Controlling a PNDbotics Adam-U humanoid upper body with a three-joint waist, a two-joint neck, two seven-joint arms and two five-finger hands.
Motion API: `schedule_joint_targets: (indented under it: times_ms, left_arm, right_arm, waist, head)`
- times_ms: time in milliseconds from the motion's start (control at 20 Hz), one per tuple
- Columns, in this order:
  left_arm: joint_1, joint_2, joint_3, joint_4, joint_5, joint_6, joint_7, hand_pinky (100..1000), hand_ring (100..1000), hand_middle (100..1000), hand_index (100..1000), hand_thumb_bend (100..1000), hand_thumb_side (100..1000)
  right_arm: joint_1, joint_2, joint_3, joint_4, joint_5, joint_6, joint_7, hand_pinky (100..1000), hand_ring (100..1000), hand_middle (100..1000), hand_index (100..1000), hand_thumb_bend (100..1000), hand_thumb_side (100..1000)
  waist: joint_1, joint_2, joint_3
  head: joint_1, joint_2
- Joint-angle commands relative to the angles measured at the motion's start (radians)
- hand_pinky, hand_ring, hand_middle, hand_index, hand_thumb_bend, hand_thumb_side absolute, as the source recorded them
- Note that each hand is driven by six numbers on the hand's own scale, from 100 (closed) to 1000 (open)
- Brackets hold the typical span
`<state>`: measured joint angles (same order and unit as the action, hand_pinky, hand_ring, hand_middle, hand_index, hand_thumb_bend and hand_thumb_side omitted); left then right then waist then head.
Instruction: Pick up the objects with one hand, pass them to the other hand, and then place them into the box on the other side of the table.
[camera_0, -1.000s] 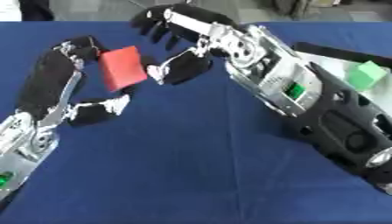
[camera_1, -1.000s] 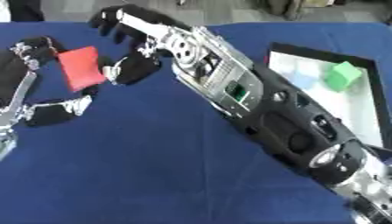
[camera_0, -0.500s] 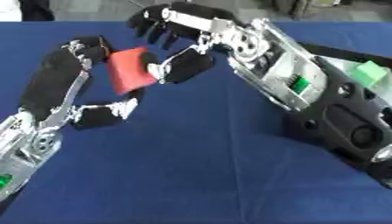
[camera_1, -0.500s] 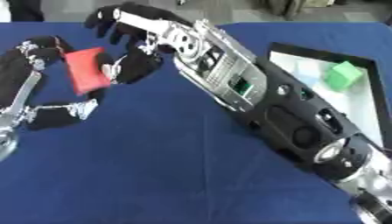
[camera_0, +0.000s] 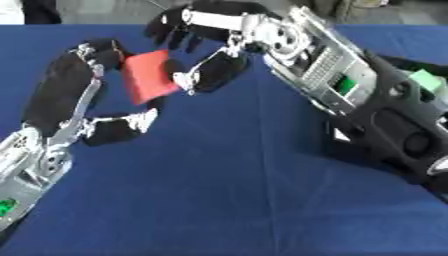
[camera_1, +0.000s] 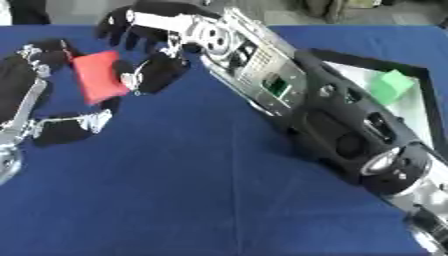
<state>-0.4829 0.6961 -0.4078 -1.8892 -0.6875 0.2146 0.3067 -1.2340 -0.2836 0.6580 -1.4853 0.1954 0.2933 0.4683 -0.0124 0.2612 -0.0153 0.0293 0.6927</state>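
A red block (camera_0: 149, 75) hangs above the blue table at the far left. My left hand (camera_0: 66, 90) comes up from the lower left; its fingers curl round the block's left side, and its thumb (camera_0: 118, 127) sticks out below. My right hand (camera_0: 206, 25) reaches across from the right, fingers spread over the block's top. The right thumb (camera_0: 214, 70) is at the block's right edge. A white box with a black rim (camera_1: 367, 55) lies at the right edge, with a green block (camera_1: 389, 85) in it.
The blue tablecloth (camera_0: 219, 190) covers the whole table. My right forearm (camera_1: 315, 110) crosses the right half of the view and hides part of the box. The table's far edge runs just behind the hands.
The red block has shifted a little right, toward the right thumb. Both hands stay close around it, almost where they were.
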Motion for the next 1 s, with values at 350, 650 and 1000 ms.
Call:
schedule_joint_targets:
  times_ms: [350,650,1000]
  left_arm:
    - [-0.009,0.010,0.018,0.026,-0.009,0.018,0.013,643,534,516,552,100,313]
    - [-0.020,-0.005,0.018,0.035,-0.009,0.020,0.024,640,532,514,551,100,310]
    - [-0.037,-0.024,0.020,0.047,-0.022,0.042,0.045,630,528,510,548,100,314]
  right_arm:
    - [-0.045,-0.040,-0.025,-0.024,0.026,-0.018,0.021,813,849,835,910,160,100]
    - [-0.048,-0.030,-0.017,-0.016,0.075,-0.046,0.029,826,850,836,909,199,100]
    - [-0.051,-0.017,-0.006,0.006,0.102,-0.074,0.052,836,853,836,910,228,100]
  waist:
    - [0.003,-0.031,-0.008]
    - [0.003,-0.030,-0.007]
    - [0.003,-0.030,-0.006]
  head:
    - [0.001,0.005]
    - [-0.002,0.002]
    - [-0.002,-0.001]
